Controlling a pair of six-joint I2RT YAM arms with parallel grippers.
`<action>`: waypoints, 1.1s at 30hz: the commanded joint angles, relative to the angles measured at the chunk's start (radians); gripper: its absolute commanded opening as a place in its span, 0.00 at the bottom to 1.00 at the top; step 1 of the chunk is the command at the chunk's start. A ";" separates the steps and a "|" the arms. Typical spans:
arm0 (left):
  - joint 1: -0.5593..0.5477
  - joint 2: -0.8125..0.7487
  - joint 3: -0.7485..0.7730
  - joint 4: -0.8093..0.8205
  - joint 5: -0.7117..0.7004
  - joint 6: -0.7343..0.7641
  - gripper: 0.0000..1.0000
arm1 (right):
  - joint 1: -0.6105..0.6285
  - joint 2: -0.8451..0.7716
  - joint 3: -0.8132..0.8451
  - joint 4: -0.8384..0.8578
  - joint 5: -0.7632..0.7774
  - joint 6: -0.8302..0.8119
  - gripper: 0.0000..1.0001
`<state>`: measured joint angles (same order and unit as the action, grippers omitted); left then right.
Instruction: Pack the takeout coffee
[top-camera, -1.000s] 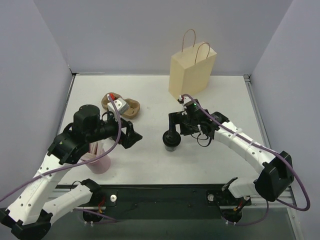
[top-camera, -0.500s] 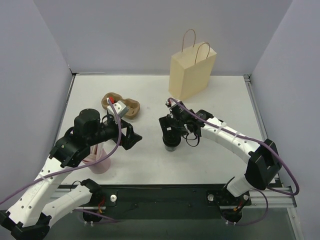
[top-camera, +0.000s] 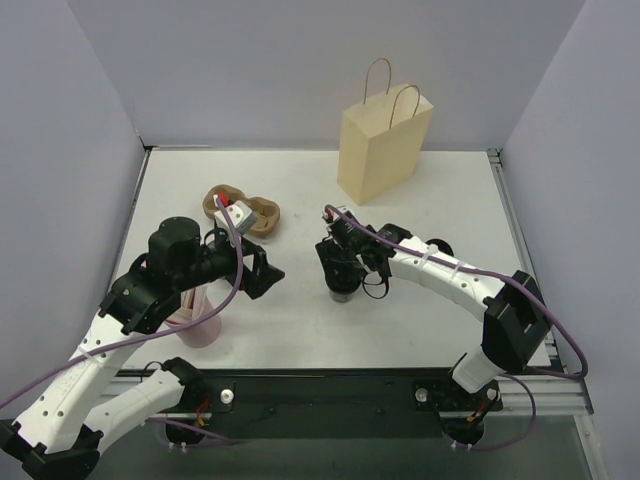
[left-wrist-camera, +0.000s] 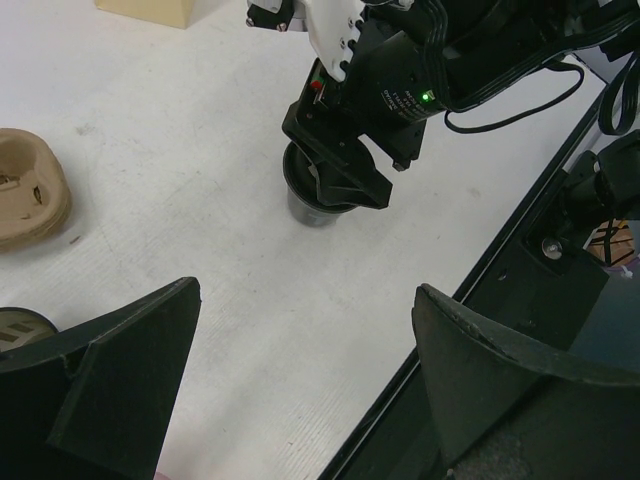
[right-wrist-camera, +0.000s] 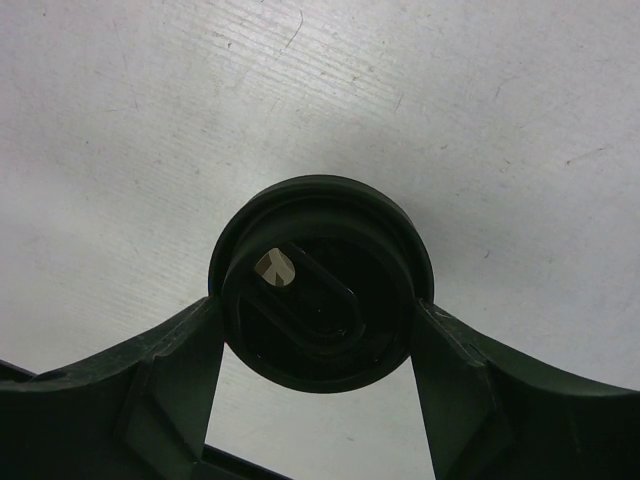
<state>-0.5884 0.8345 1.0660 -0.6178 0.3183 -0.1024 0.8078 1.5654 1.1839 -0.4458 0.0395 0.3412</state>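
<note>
1. Greyish plastic forms the small cylindrical takeout coffee (top-camera: 341, 291), capped by a round dark grey lid (right-wrist-camera: 320, 285). It stands on the white table (top-camera: 420, 330), in front of the tall tan paper bag (top-camera: 383, 140) on the arm-base side, slightly to the bag's left and well apart from it.
2. The coffee is upright: its long axis is vertical, base on the table, and the lid faces straight up into the right wrist camera. A small pale opening shows in the lid, off centre.
3. The right gripper (right-wrist-camera: 320, 312) comes down over the coffee from above. One finger sits on each side, and both inner faces meet the rim of the lid, so the jaws are clamped on the coffee. The cup rests on the table.
4. The left gripper (left-wrist-camera: 310, 345) hangs farther left of the bag than the coffee does, apart from the cup. Its jaws are spread wide with only bare table between them.
5. A brown moulded-pulp tray with two wells (top-camera: 245, 212) lies left of the bag and a little nearer the bases. It touches neither gripper.
6. A pink cup (top-camera: 195, 327) stands far to the bag's front-left, under the left arm, which partly hides it.
</note>
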 joint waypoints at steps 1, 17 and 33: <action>-0.002 0.003 0.005 0.063 -0.008 -0.005 0.97 | 0.010 0.013 -0.012 -0.037 0.037 0.022 0.62; 0.024 0.158 0.077 0.141 -0.042 -0.069 0.97 | -0.174 -0.041 -0.012 -0.027 0.048 0.007 0.58; 0.016 0.206 -0.094 0.293 0.002 -0.011 0.97 | -0.663 0.050 0.227 -0.007 -0.021 -0.050 0.57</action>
<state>-0.5678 1.0519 0.9852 -0.3992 0.2893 -0.1524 0.2070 1.5814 1.3418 -0.4328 0.0181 0.3046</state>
